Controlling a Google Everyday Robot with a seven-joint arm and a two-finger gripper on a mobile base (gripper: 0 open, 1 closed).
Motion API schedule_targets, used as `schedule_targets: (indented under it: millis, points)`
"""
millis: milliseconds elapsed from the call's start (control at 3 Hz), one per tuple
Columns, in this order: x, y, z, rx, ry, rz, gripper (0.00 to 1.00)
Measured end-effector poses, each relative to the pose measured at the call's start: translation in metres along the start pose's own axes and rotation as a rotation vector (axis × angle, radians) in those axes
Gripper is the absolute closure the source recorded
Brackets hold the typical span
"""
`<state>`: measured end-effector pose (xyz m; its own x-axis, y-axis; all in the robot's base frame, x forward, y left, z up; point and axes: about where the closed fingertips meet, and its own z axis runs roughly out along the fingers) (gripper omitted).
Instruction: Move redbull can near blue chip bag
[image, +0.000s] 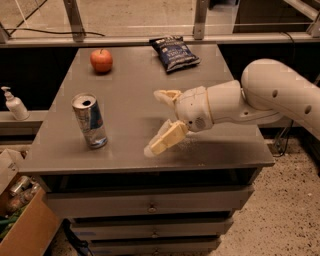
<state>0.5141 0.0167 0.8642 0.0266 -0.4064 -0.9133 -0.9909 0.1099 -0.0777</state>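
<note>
The redbull can (90, 120) stands upright on the left front of the grey table (130, 80), silver and blue with an open shiny top. The blue chip bag (174, 53) lies flat at the back of the table, right of centre. My gripper (156, 121) is above the table's front middle, to the right of the can and apart from it. Its two cream fingers (167, 138) are spread wide and hold nothing. The white arm (272, 97) reaches in from the right.
A red apple (101, 60) sits at the back left of the table. A soap dispenser (14, 104) stands on a ledge to the left. A cardboard box (20, 220) with clutter is on the floor at lower left. Drawers (150, 205) are below the tabletop.
</note>
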Motion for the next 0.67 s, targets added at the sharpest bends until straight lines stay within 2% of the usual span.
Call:
schedule_targets:
  millis: [667]
  points:
    - [-0.023, 0.007, 0.088, -0.114, -0.156, -0.054, 0.00]
